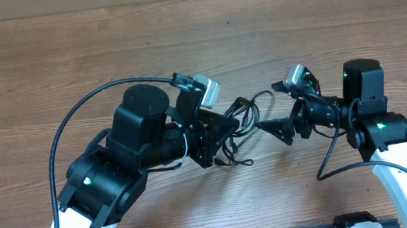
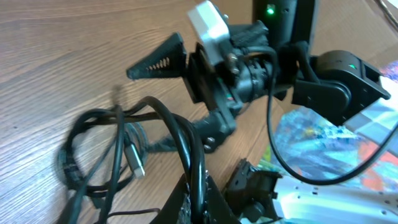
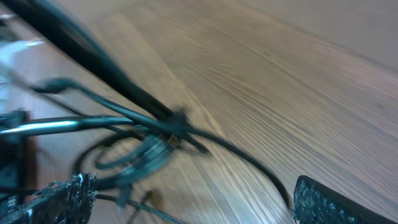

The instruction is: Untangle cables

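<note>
Wooden bench (image 1: 107, 48) runs open toward the far edge and both far corners. The cables (image 1: 243, 118) hang tangled above mid-bench, closer to the near edge. The left fingers (image 2: 189, 202) are clamped on one raised cord, and the right fingers (image 3: 323, 199) are spread apart just beside the tangle.

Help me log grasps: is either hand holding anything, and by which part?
The left hand seems to pinch the cables by one thick loop of the bundle. The right hand is open, holding nothing.
</note>
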Controlling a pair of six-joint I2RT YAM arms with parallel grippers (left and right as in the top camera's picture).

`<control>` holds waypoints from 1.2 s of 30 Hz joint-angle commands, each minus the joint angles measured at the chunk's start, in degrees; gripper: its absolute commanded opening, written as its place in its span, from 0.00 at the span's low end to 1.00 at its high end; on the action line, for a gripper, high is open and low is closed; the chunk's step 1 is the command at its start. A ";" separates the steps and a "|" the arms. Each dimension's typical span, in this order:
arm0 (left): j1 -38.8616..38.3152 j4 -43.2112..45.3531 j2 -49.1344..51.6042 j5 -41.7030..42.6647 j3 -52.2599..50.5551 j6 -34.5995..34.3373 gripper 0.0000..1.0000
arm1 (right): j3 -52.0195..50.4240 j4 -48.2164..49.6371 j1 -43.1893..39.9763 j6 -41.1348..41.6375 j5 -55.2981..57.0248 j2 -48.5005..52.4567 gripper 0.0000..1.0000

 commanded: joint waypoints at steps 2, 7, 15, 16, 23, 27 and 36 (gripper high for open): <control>0.35 0.39 -1.11 3.56 1.57 1.77 0.04 | 1.07 0.35 0.04 3.26 7.93 -0.09 1.00; 0.35 0.85 -1.16 5.05 1.62 0.79 0.04 | 1.07 0.26 0.02 3.32 15.54 -0.04 1.00; 0.33 3.21 -1.14 9.38 1.66 -5.29 0.04 | 1.07 1.42 -1.03 4.55 11.19 4.48 1.00; 0.33 3.82 -1.11 9.38 1.66 -5.66 0.04 | 1.07 1.62 -1.03 4.57 9.84 5.07 1.00; 0.33 5.07 -1.09 6.01 1.66 -5.77 0.04 | 1.07 2.99 -1.03 4.59 0.46 6.23 1.00; 0.33 5.07 -1.09 4.35 1.66 -5.27 0.04 | 1.07 3.30 -1.03 4.83 -1.18 6.23 1.00; 0.20 7.10 -0.87 4.42 1.66 -11.10 0.04 | 1.07 10.84 -0.81 13.49 -1.18 6.54 1.00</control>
